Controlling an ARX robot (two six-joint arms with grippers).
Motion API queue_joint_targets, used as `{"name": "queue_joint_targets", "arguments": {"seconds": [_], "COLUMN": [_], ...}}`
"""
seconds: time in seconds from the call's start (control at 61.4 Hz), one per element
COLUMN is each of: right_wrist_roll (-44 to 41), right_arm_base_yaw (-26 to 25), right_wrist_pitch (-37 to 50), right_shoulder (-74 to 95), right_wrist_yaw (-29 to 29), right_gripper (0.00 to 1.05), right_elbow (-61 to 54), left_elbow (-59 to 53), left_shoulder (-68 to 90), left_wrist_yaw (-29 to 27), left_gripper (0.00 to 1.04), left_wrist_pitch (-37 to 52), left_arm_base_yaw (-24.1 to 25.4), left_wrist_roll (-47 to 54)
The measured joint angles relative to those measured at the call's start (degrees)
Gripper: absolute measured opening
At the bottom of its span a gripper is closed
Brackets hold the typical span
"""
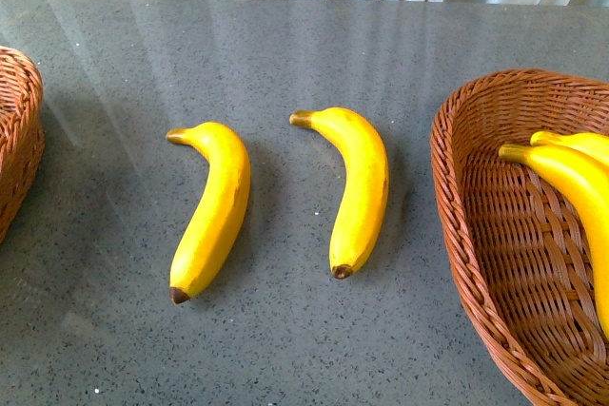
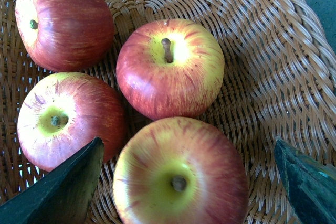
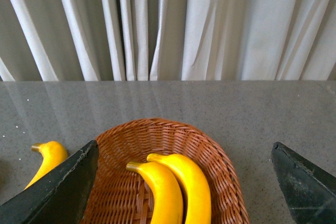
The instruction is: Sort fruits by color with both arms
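Observation:
Two yellow bananas lie side by side on the grey table, one at the left [image 1: 211,211] and one at the right [image 1: 360,187]. Two more bananas [image 1: 576,173] rest in the brown wicker basket [image 1: 476,225] on the right. In the right wrist view my right gripper [image 3: 184,144] hangs open above that basket [image 3: 220,161] and its bananas [image 3: 176,187]. In the left wrist view my left gripper [image 2: 187,145] is open over several red, yellow-streaked apples in a pale wicker basket [image 2: 273,51]. The nearest apple [image 2: 178,174] sits between the fingers, untouched. Neither arm shows in the front view.
Another wicker basket's edge [image 1: 17,130] shows at the table's left side. White curtains [image 3: 168,24] hang behind the table's far edge. One loose banana [image 3: 48,156] shows beside the right basket in the right wrist view.

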Motion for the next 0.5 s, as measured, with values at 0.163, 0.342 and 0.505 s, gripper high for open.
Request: {"name": "queue_joint_targets", "arguments": {"seconds": [0.163,0.342,0.505], "right_wrist_roll": [0.0,0.0,0.0], "right_arm_base_yaw": [0.0,0.0,0.0], "right_wrist_pitch": [0.0,0.0,0.0], "right_shoulder": [0.0,0.0,0.0], "right_wrist_yaw": [0.0,0.0,0.0], "right_gripper": [0.96,0.96,0.96], "right_elbow": [0.0,0.0,0.0], "left_elbow": [0.0,0.0,0.0], "left_shoulder": [-3.3,-9.6,-14.8], "left_wrist_yaw": [1.7,4.9,7.8], "left_gripper": [0.96,0.96,0.96], "left_wrist_pitch": [-0.2,-1.6,-0.3], "left_arm_base_yaw": [-0.9,-1.6,-1.7], "left_wrist_roll": [-1.7,-5.9,-13.7]}}
